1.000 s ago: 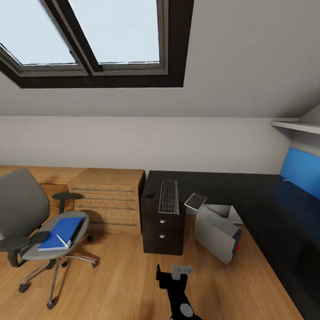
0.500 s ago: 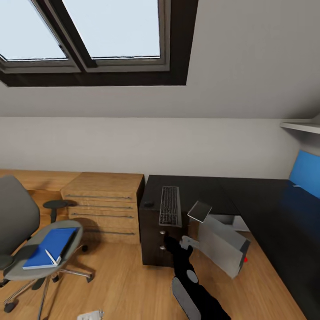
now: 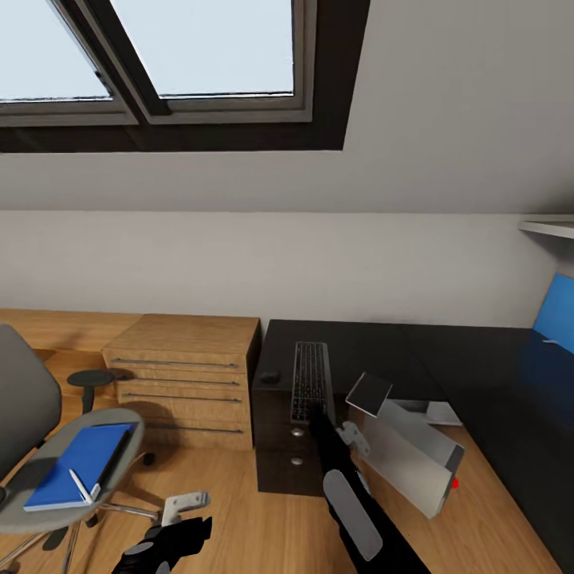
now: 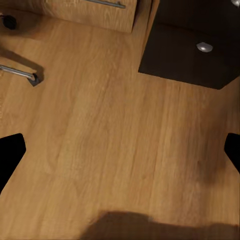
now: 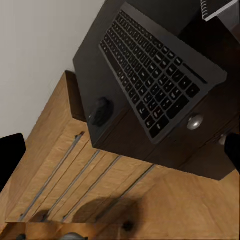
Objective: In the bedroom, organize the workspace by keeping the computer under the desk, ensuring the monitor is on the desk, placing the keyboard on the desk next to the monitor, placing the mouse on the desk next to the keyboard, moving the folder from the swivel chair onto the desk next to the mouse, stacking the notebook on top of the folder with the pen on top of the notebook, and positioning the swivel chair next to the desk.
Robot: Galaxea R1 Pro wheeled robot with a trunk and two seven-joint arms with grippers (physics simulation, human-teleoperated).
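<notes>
Keyboard [image 3: 310, 380] lies on the black desk [image 3: 446, 351], its near end overhanging the drawer front, mouse [image 3: 270, 375] just beside it. Right gripper [image 3: 339, 430], apparently spread, reaches toward that end; left gripper [image 3: 187, 510] hangs spread over the plank floor [image 4: 115, 145]. Approach should be square, gripping the overhang. Folder [image 3: 76, 466] rests on the chair [image 3: 48, 478].

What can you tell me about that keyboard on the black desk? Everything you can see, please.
The keyboard is slim and full-size, with a grey frame, dark keys and white lettering. It lies flat on the glossy black desk, above the knobbed drawers, its near end jutting a little over the desk's front edge. A small dark mouse sits apart beside it. The right gripper is just below that end, not touching it.
</notes>
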